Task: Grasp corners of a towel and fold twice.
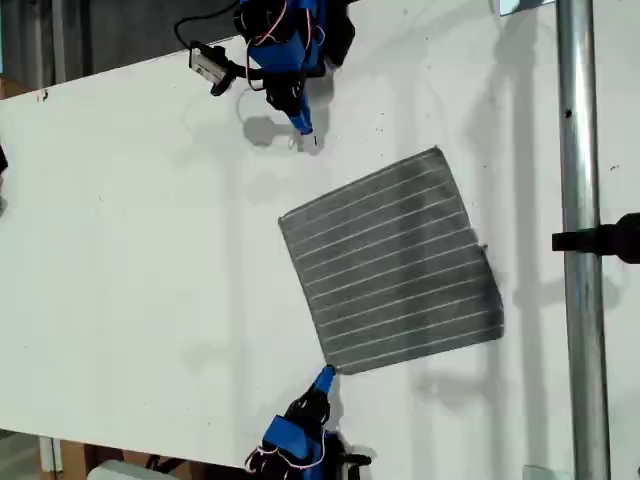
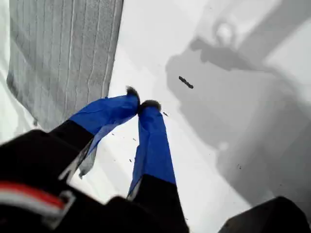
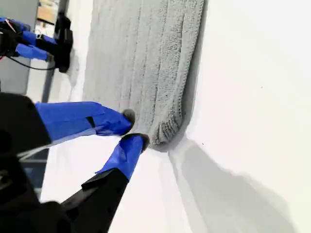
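Note:
The grey striped towel lies flat and skewed on the white table. My second gripper comes in from the exterior view's bottom edge. Its tips stand a small gap apart, right against the towel's nearest corner, which lies beside them, not between them. That corner's edge looks thick and rolled. My first gripper, at the exterior view's top, hangs over bare table with its fingers together and nothing between them. The towel lies a short way off it.
A metal pole with a black clamp runs down the exterior view's right side, past the towel. A small dark mark is on the table beyond my first gripper. The first arm's shadow falls on the table there.

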`<action>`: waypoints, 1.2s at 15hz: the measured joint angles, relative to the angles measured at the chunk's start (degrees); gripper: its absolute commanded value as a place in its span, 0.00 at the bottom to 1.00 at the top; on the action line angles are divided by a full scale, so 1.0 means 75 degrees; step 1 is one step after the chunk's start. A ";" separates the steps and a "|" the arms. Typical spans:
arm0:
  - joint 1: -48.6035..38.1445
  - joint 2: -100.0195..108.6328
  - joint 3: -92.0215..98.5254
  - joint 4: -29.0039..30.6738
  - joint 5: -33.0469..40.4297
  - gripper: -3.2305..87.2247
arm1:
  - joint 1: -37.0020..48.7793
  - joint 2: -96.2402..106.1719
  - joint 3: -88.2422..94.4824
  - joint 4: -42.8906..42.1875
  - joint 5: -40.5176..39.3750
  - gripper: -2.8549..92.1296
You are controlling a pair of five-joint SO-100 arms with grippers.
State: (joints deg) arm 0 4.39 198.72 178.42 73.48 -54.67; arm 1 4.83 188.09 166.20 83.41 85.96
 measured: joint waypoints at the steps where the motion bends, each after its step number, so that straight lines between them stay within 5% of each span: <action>1: -0.0070 0.0000 0.0000 0.0000 -0.0070 0.00 | 0.0000 0.0035 0.0000 -0.0012 -0.0094 0.03; 3: -0.1043 -0.0012 0.0000 0.0000 -0.2379 0.00 | -0.0176 0.0047 0.0000 -0.0246 -0.0281 0.03; 5: -0.1113 0.0000 0.0000 0.0000 -0.3352 0.00 | -0.0141 0.0047 0.0000 -0.0246 -0.0281 0.03; 10: -0.1137 0.0000 0.0000 0.0000 -0.3469 0.00 | -0.0809 -0.0984 -0.1195 -0.0422 -0.0703 0.03; 18: -0.1172 0.0000 0.0000 0.0000 -0.3563 0.00 | -0.4371 -1.0043 -0.8754 0.0047 -0.0410 0.08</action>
State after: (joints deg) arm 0 -4.39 198.72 178.42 73.48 -81.39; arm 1 -27.95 112.76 100.55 83.76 82.88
